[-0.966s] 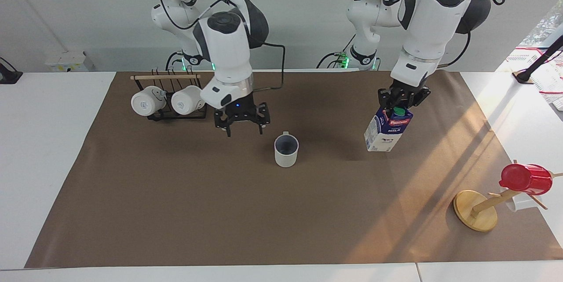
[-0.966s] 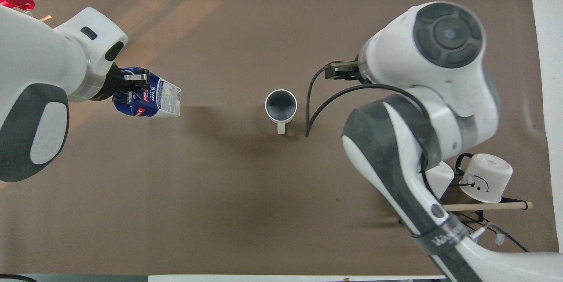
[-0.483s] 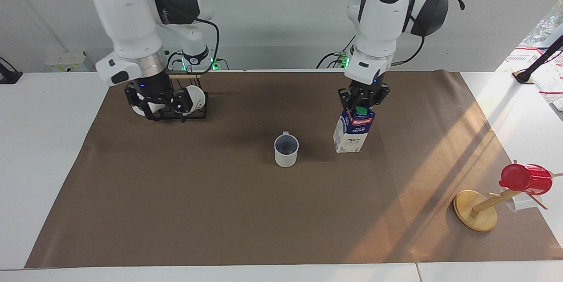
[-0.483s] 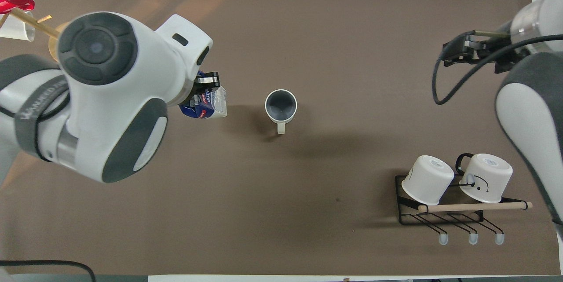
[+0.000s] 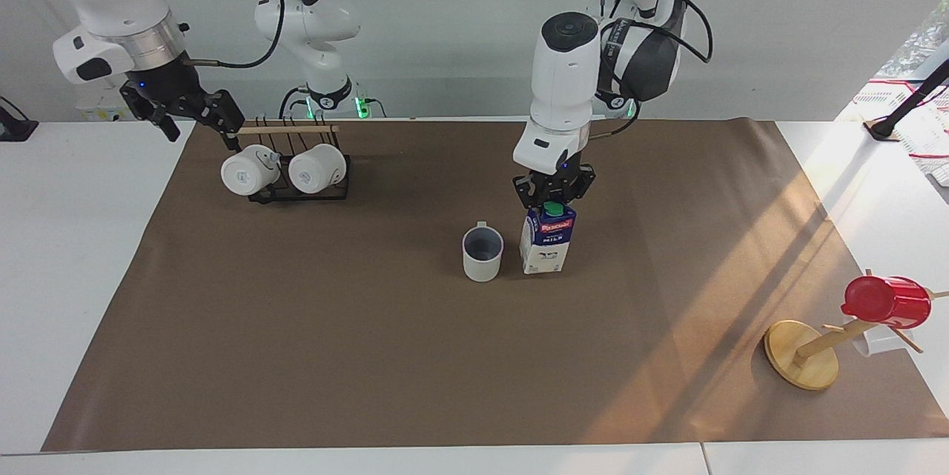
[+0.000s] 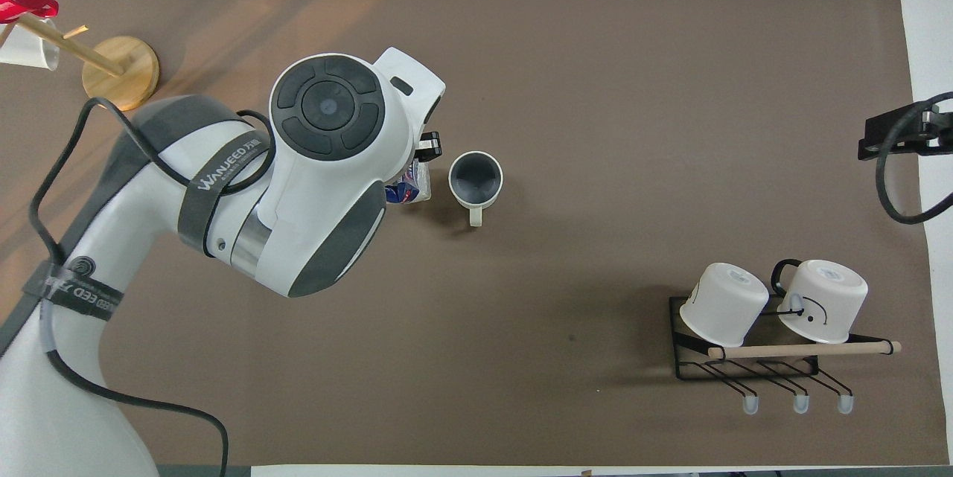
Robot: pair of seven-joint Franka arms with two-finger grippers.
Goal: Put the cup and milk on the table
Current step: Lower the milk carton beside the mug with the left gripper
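Facing view: left gripper [image 5: 552,198] fingers clamp milk [image 5: 547,245]; overhead hides it

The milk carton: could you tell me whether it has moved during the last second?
Yes. The milk, held by the left gripper, travelled toward the stationary cup, now beside it.

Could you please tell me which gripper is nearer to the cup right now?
Left. The left gripper grips the milk top, right beside the cup. The right gripper hangs near the mug rack.

Blue-and-white milk [image 5: 548,246], green cap — white cup [image 5: 483,255], grey-blue inside.
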